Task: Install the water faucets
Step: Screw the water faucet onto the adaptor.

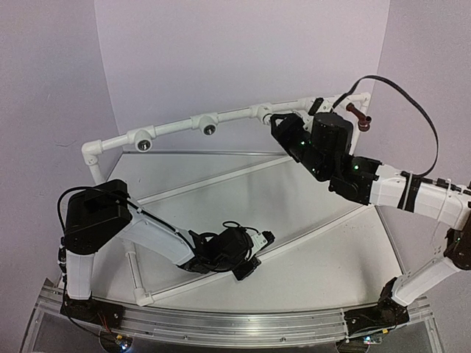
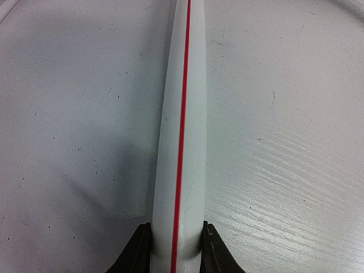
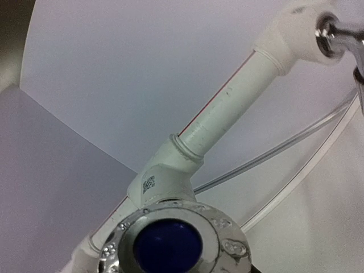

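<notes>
A shiny silver faucet [image 3: 173, 242] with a dark blue cap sits against a white tee socket [image 3: 165, 170] of the PVC pipe frame and fills the bottom of the right wrist view. My right gripper [image 1: 280, 123] is at that tee on the raised back rail, closed around the faucet, which hides its fingers. A dark red-brown faucet [image 1: 359, 116] stands in the last tee before the elbow at the rail's right end. My left gripper [image 1: 250, 261] [image 2: 176, 239] is shut on the frame's low front pipe [image 2: 182, 142], white with a red stripe, lying on the table.
Two more tee sockets [image 1: 143, 141] [image 1: 209, 128] with dark round holes sit on the back rail to the left. A black cable [image 1: 412, 95] loops over the right arm. A grey metal edge strip of the table runs below the rail. Walls close the back and sides.
</notes>
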